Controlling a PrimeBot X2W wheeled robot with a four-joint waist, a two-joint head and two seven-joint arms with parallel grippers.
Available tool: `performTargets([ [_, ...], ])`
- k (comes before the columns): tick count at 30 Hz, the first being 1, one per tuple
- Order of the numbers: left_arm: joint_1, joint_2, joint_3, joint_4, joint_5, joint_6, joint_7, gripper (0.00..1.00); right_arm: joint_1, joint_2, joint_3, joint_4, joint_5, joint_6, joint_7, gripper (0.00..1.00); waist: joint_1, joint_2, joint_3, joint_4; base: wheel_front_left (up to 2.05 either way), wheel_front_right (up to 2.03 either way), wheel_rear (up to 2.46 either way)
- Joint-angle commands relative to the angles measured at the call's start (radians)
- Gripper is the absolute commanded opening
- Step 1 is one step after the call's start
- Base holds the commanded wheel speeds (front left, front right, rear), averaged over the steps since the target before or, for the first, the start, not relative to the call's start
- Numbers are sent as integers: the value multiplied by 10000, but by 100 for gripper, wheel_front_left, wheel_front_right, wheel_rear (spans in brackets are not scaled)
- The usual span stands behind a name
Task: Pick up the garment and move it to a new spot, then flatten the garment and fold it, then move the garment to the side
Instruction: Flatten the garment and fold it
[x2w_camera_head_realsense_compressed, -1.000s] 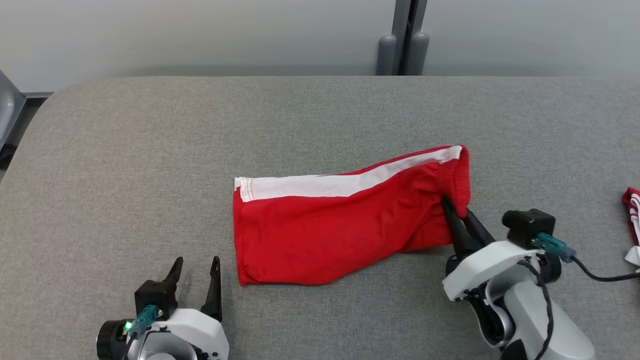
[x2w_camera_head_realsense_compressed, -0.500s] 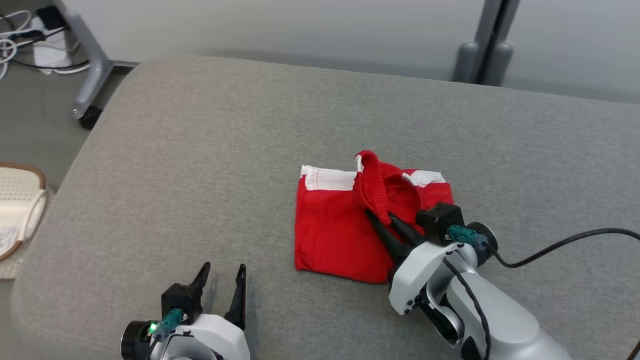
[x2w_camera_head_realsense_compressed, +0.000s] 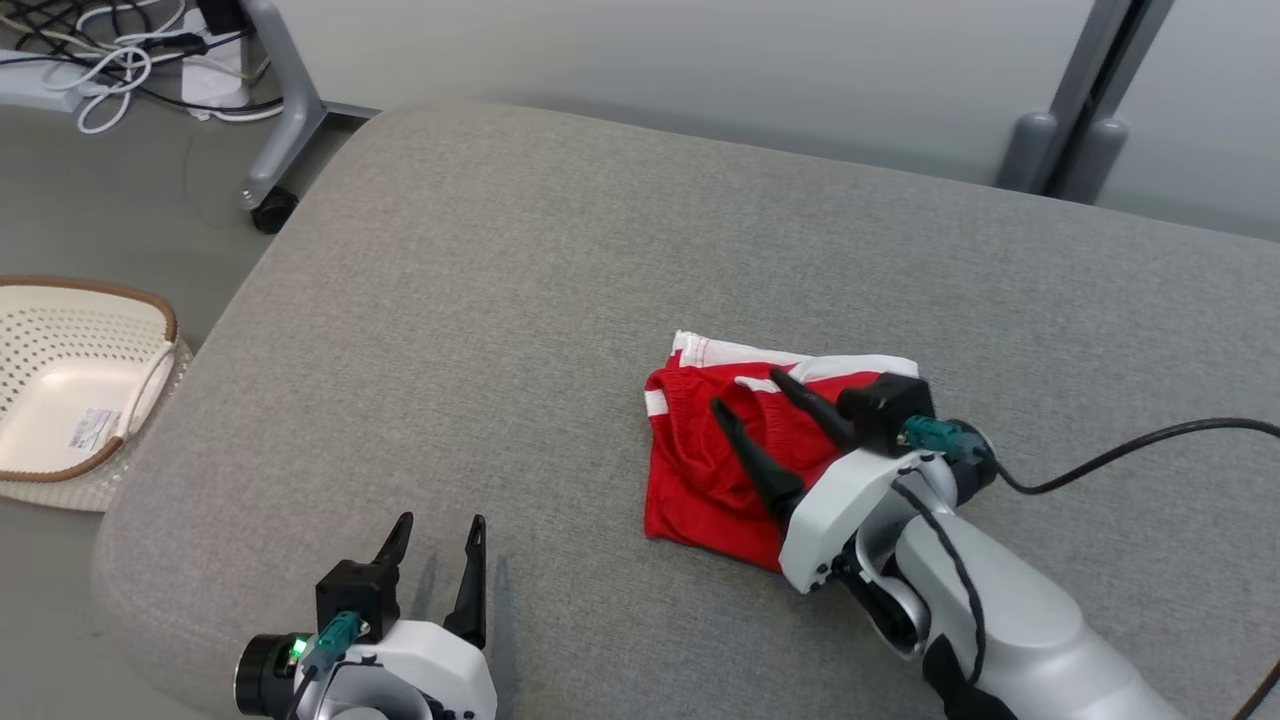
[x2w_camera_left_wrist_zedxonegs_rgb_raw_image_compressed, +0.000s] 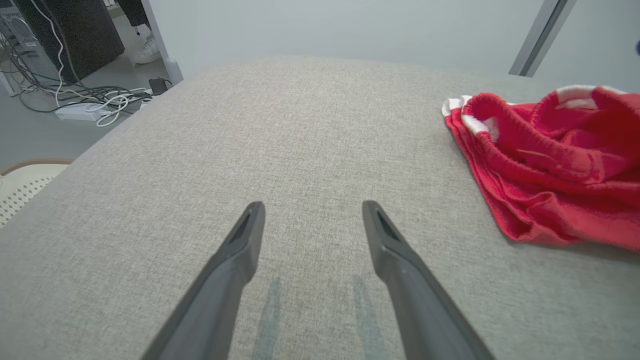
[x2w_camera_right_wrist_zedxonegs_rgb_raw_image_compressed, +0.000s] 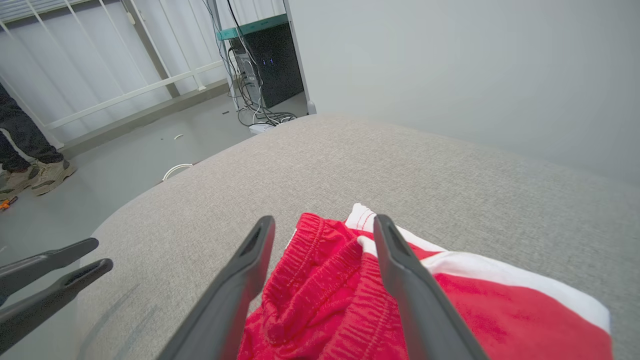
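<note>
The garment (x2w_camera_head_realsense_compressed: 705, 470) is a pair of red shorts with a white side stripe, folded over on itself in the middle of the grey table (x2w_camera_head_realsense_compressed: 500, 300). Its ribbed waistband (x2w_camera_right_wrist_zedxonegs_rgb_raw_image_compressed: 320, 260) lies on top, near the left edge of the fold. My right gripper (x2w_camera_head_realsense_compressed: 745, 390) hovers open just above it, fingers spread over the waistband and holding nothing. The right wrist view shows the red cloth (x2w_camera_right_wrist_zedxonegs_rgb_raw_image_compressed: 350, 300) between and below its fingers. My left gripper (x2w_camera_head_realsense_compressed: 438, 530) stands open near the table's front edge, left of the garment (x2w_camera_left_wrist_zedxonegs_rgb_raw_image_compressed: 550, 165) and apart from it.
A cream perforated basket (x2w_camera_head_realsense_compressed: 70, 390) sits on the floor off the table's left end. Cables (x2w_camera_head_realsense_compressed: 120, 50) and a wheeled stand leg (x2w_camera_head_realsense_compressed: 275, 120) lie beyond the far left corner. A person's feet (x2w_camera_right_wrist_zedxonegs_rgb_raw_image_compressed: 30, 175) stand on the floor in the right wrist view.
My right gripper carried the waistband end leftward over the rest of the shorts, then opened and let it go. The head camera turned left. The left gripper stayed open.
</note>
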Motion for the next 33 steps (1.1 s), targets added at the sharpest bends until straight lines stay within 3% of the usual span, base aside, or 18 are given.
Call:
performTargets([
  [1,140,41,109,-92,89,48,-41,100,-20,-101,-357,-113,-156,0,-84,100,0,0,-70,-293,0,0,0],
  [8,156,44,478,-444,346,50,-41,100,1075,-87,-3047,-949,-1779,0,-74,100,0,0,-164,-1227,0,0,0],
  [17,353,46,891,-986,774,68,-41,100,2555,-77,-5381,-1937,-3242,0,-73,100,0,0,-264,-1943,0,0,0],
  [26,987,41,1563,-1336,1194,-32,-41,100,4018,-78,-6498,-2811,-3996,0,-74,100,0,0,-605,-2704,0,0,0],
  [33,1635,38,1922,-1596,1330,-82,-41,100,4957,-71,-6569,-2924,-3616,0,-75,100,0,0,-882,-3083,0,0,0],
])
